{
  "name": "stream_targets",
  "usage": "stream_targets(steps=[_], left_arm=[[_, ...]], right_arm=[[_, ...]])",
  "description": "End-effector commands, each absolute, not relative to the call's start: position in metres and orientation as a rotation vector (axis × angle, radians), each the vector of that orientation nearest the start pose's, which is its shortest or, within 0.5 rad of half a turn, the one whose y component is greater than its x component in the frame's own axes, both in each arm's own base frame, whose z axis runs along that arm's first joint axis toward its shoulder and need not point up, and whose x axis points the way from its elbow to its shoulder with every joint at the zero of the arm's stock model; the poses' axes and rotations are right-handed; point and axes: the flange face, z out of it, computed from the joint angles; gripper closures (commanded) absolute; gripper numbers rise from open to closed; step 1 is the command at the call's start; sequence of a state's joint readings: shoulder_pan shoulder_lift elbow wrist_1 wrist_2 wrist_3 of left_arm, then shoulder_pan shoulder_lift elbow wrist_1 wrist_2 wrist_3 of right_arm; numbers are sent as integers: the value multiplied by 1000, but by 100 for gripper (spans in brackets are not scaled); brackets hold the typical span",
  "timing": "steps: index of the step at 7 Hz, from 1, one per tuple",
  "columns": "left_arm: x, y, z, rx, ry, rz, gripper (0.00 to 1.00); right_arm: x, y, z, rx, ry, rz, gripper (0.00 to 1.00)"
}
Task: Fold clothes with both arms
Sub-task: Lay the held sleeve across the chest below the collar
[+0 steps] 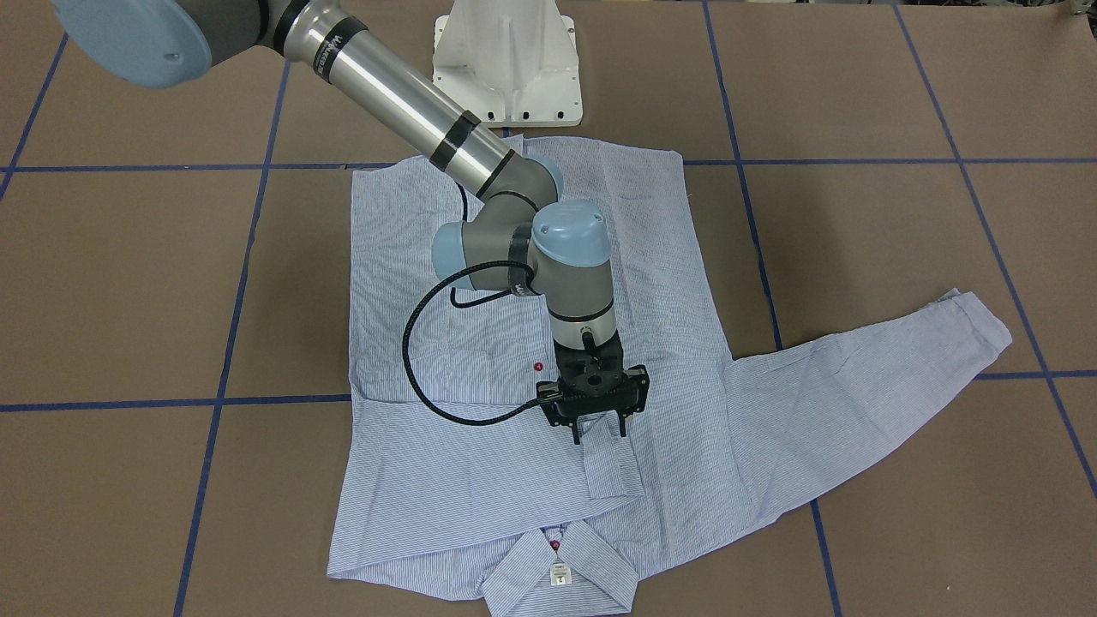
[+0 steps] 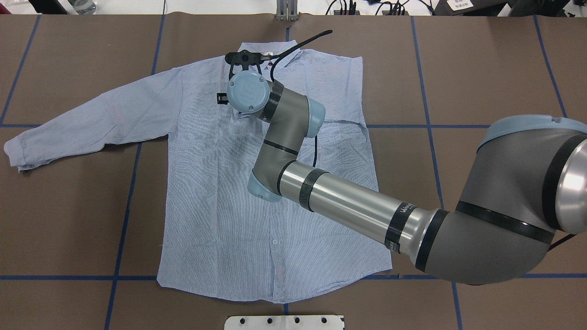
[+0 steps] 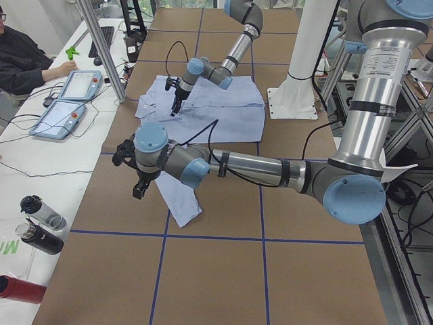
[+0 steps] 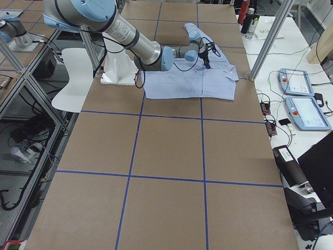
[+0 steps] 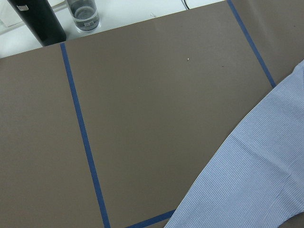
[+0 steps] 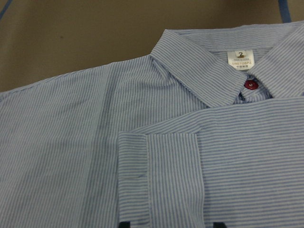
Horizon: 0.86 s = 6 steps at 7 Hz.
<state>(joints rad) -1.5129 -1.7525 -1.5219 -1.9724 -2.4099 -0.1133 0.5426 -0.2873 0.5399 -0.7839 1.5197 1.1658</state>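
Bright, even overhead light; soft shadows, sharp focus throughout.

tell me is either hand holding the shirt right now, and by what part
Nothing looks held. The right hand is open over the folded sleeve cuff of the shirt; the left hand hangs near the other sleeve, which lies flat.

Our right arm (image 1: 390, 86) reaches out over the shirt (image 1: 446, 480). Its wrist is bent so that the right claw (image 1: 600, 431) points down at a slant above the chest, near the collar, and its two fingers (image 1: 576, 435) stand apart, gripping nothing. Our left arm (image 3: 257, 168) lies stretched out low beside the shirt's spread sleeve, and the left claw (image 3: 139, 189) hangs downward there. We cannot tell whether it is parted.
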Motion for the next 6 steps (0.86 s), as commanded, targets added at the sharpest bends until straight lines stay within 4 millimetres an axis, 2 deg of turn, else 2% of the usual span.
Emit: stream_targets(steps=[1,4,6], left_arm=[[-26,-589,531,436,858,172,0],[-26,-589,530,439,858,173,0],[-27,-589,529,441,856,172,0]], right_arm=[[-724,-590,141,515,-915,144,34],[-727,-589,147,510,-907,140,34],[-735,-578,127,512,-930,129,34]])
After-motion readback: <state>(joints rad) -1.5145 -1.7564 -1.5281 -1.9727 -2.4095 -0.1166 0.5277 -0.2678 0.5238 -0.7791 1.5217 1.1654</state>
